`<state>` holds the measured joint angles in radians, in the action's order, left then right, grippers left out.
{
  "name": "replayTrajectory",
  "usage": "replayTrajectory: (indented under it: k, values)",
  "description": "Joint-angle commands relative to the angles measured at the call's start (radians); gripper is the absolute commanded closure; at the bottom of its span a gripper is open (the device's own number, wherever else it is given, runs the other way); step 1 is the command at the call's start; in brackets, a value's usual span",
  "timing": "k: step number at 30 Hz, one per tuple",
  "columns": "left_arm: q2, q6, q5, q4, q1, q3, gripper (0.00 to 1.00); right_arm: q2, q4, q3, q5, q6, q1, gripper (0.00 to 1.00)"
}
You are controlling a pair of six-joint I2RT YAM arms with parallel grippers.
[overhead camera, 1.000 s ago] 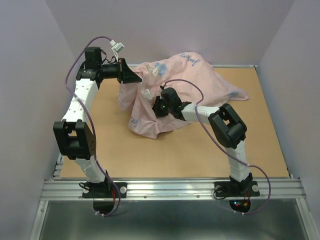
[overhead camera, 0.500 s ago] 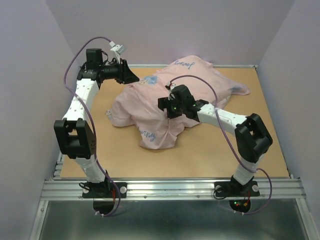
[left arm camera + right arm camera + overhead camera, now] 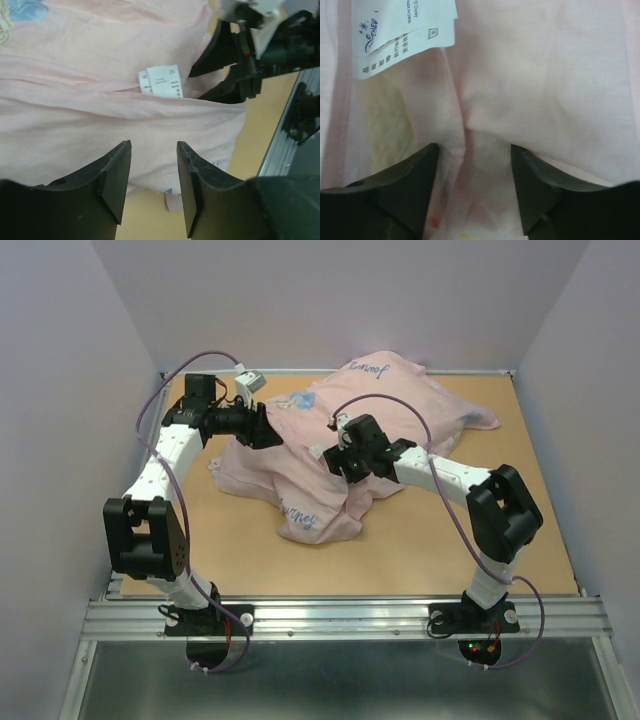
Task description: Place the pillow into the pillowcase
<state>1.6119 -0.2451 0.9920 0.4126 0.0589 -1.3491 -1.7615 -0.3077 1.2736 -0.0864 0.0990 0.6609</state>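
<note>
**Both grippers open over heaped pillowcase (image 3: 440,400)**

The pink pillowcase lies bunched at the middle of the table (image 3: 420,540); the left gripper (image 3: 152,150) hovers just above it, jaws apart and empty, facing the seam with the white care labels (image 3: 162,82), probably seeking the opening; the right gripper (image 3: 475,155), likewise unclenched, straddles a fold without pinching it; the pillow is hidden, seemingly beneath the cloth.

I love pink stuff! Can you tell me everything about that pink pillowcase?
The pillowcase is thin, pale pink cloth with blue writing and a light-blue patch. It lies crumpled and lumpy on the brown table, toward the back. White labels stick out at a seam. The left hand and right hand are open right over it.
</note>
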Motion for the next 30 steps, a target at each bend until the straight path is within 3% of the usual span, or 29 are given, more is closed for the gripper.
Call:
replayTrajectory:
  k: [1,5,11,16,19,20,22,23,27,30]
  values:
    - [-0.109,-0.222,-0.062,0.031,0.090,0.033,0.43,-0.064,-0.053,0.040,0.224,-0.090,-0.001,0.29]
    - [-0.095,-0.481,-0.164,0.045,0.218,0.033,0.37,-0.064,-0.033,0.072,0.261,-0.047,-0.021,0.24]
    - [-0.020,-0.629,-0.174,-0.044,0.324,0.012,0.31,-0.038,-0.024,0.099,0.165,0.013,-0.021,0.25]
    - [0.068,-0.790,-0.188,0.035,0.374,0.019,0.34,-0.009,-0.025,0.081,0.137,0.059,-0.021,0.25]
    - [0.085,-0.858,-0.204,0.103,0.412,0.044,0.51,-0.004,-0.025,0.087,0.183,0.062,-0.023,0.24]
    - [0.082,-0.897,-0.205,0.150,0.421,0.062,0.72,-0.007,-0.024,0.096,0.198,0.058,-0.027,0.24]
    - [0.063,-0.916,-0.205,0.178,0.438,0.083,0.87,-0.027,-0.025,0.110,0.220,0.053,-0.038,0.24]
    - [0.054,-0.924,-0.204,0.201,0.440,0.100,0.99,-0.035,-0.025,0.130,0.230,0.044,-0.050,0.24]
    - [-0.102,-0.936,-0.214,0.220,0.438,0.166,1.00,-0.038,-0.028,0.167,0.249,0.033,-0.079,0.24]
    - [-0.237,-0.910,-0.225,0.149,0.440,0.266,1.00,-0.029,-0.027,0.179,0.176,0.022,-0.087,0.25]
